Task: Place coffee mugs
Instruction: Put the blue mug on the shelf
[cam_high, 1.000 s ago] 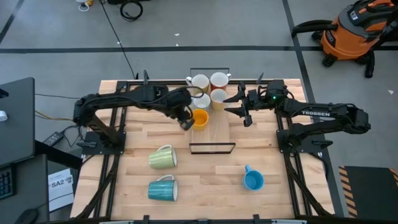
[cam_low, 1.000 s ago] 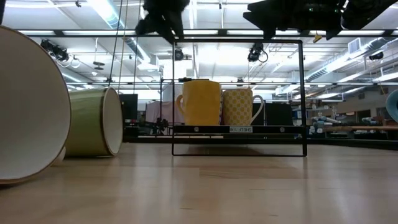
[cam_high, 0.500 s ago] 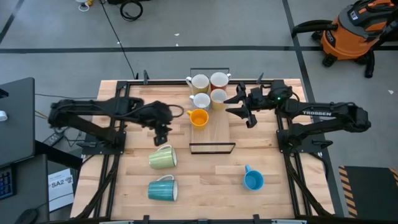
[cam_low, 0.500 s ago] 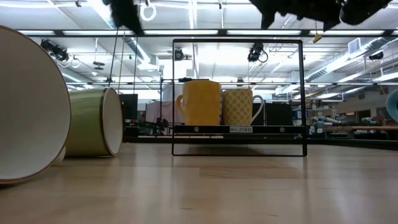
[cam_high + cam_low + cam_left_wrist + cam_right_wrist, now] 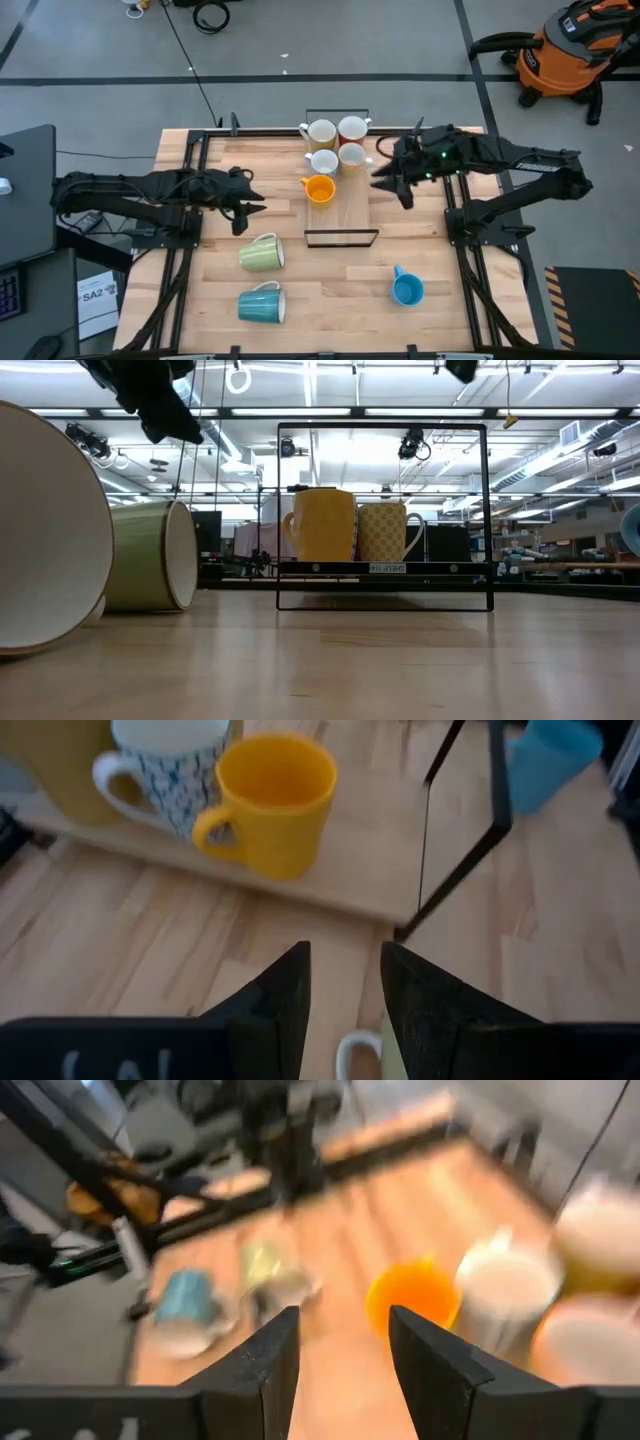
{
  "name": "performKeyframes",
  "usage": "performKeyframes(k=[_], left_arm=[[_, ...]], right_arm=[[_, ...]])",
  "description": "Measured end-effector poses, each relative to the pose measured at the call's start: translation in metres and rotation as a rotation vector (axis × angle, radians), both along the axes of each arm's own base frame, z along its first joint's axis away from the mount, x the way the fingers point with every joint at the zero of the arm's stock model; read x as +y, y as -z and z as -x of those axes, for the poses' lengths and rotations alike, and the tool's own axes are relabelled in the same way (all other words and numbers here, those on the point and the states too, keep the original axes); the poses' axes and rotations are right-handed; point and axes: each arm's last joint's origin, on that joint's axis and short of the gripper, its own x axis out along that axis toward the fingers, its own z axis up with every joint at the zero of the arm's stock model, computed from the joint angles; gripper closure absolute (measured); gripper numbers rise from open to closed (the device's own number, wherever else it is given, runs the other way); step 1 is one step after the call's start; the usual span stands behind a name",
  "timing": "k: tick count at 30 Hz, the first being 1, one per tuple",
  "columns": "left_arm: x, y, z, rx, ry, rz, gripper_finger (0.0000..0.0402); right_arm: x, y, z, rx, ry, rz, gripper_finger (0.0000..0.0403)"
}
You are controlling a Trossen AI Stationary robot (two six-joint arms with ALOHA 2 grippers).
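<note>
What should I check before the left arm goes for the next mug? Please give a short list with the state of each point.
1. Left tool empty: ok, its open fingers hold nothing.
2. Next mug within easy reach: ok, the green mug lies on its side just in front of the left tool.
3. Orange mug set down: ok, it stands upright on the tray, apart from both tools.
4. Free place on the tray: ok, bare board shows beside the orange mug.
5. Right tool out of the way: ok, it hangs open at the tray's right edge, empty.
6. Green mug's handle position for grasping: cannot tell.
</note>
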Motion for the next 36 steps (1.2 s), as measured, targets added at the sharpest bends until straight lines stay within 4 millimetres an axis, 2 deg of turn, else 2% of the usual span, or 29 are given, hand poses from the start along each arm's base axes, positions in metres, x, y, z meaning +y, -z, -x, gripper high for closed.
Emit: performKeyframes(k=[5,12,21,28,36], left_arm=[[0.001,-0.004,-0.005,-0.087,0.000,-0.006,0.0272],[0.001,-0.012,-0.009,-0.177,0.001,-0.011,0.0272],[0.001,-0.012,-0.009,-0.187,-0.019,0.024,0.0272],[0.001,-0.012,-0.009,-0.189,-0.030,0.016,0.0272],[0.001,-0.013,-0.010,-0.197,-0.034,0.013,0.0272]], right_arm=[[0.024,0.007,0.006,0.177,-0.027,-0.243,0.0243],[0.057,0.026,0.009,0.414,-0.084,-0.330,0.0243],[0.095,0.050,0.001,0.618,-0.191,-0.267,0.0243],[0.125,0.076,-0.004,0.793,-0.275,-0.154,0.0243],[0.153,0.104,-0.015,0.891,-0.373,-0.008,0.0243]])
